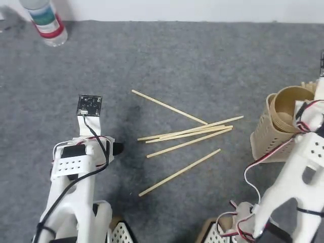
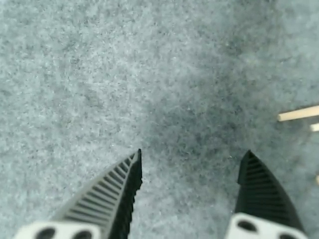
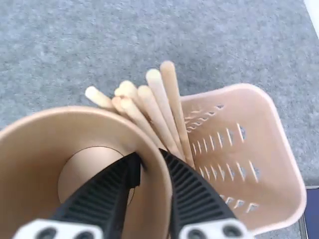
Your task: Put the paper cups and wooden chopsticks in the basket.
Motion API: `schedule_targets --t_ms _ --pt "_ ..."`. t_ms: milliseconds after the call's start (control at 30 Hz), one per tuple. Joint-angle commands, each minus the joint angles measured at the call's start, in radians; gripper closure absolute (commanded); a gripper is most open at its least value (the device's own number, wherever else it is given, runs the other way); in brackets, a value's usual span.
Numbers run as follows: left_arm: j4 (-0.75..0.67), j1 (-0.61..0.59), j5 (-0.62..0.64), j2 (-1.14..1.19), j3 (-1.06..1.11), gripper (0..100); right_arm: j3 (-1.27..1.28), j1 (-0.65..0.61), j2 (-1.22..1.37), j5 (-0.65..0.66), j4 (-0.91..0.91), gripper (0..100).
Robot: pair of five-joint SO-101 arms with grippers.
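Paper cup (image 3: pixel 65 164): in basket (image 3: pixel 259 164) at 3 o'clock on carpet (image 1: pixel 152 55), touching standing chopsticks (image 3: pixel 159 109). Right gripper (image 3: pixel 150 157): pinching cup rim, one finger inside. Loose chopsticks (image 1: pixel 187 134): centre. Left gripper (image 2: pixel 193 152): spread wide, empty, at their 9 o'clock. Bottle (image 1: pixel 45 20): 11 o'clock.

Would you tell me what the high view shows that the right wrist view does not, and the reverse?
The high view adds the loose chopsticks lying on the grey mat and a bottle at its far edge. The right wrist view adds the right pincer shut on the paper cup at its rim, one finger inside. Both share the cup, the basket and the mat.
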Motion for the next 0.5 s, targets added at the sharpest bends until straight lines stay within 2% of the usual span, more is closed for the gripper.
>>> schedule_targets --t_ms 0,167,467 --pt "-0.018 0.000 0.009 -0.006 -0.005 70 0.005 -0.036 0.039 0.011 0.056 94.3" --pt "-0.018 0.000 0.009 -0.006 -0.005 70 -0.101 -0.030 0.039 0.074 0.216 75.7" --pt "-0.018 0.000 0.009 -0.006 -0.004 70 -0.477 -0.031 0.039 0.074 0.460 77.5"
